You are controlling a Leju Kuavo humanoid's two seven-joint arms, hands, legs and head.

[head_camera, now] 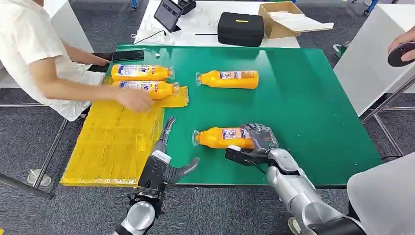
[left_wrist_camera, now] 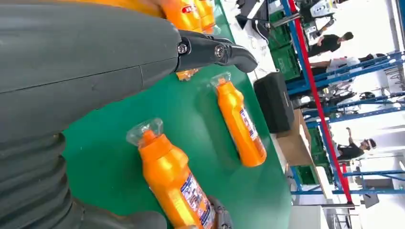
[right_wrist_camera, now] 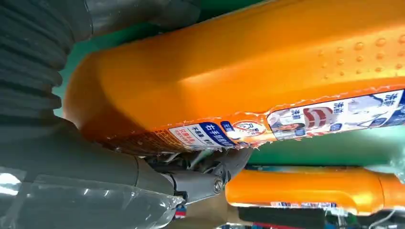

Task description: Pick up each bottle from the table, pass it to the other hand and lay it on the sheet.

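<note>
An orange bottle point(head_camera: 222, 138) point(left_wrist_camera: 174, 183) point(right_wrist_camera: 239, 71) lies on the green table point(head_camera: 318, 107) near its front edge, cap toward the yellow sheet point(head_camera: 112, 147). My right hand point(head_camera: 262, 139) point(right_wrist_camera: 95, 176) grips its base, fingers over the far side and thumb on the near side. A second orange bottle point(head_camera: 230, 79) point(left_wrist_camera: 241, 126) point(right_wrist_camera: 310, 188) lies farther back. Two more bottles point(head_camera: 139, 72) point(head_camera: 147, 87) lie on the sheet's far end. My left hand point(head_camera: 164, 156) point(left_wrist_camera: 95, 57) hovers open by the sheet's right edge, holding nothing.
A person in white at the left moves a hand point(head_camera: 134, 100) over the sheet beside the bottles. A phone point(head_camera: 128, 55) lies at the table's back edge. Behind stand a black case point(head_camera: 241, 28), a cardboard box point(head_camera: 284, 19) and a tablet point(head_camera: 168, 13). Another person point(head_camera: 386, 196) stands at the near right.
</note>
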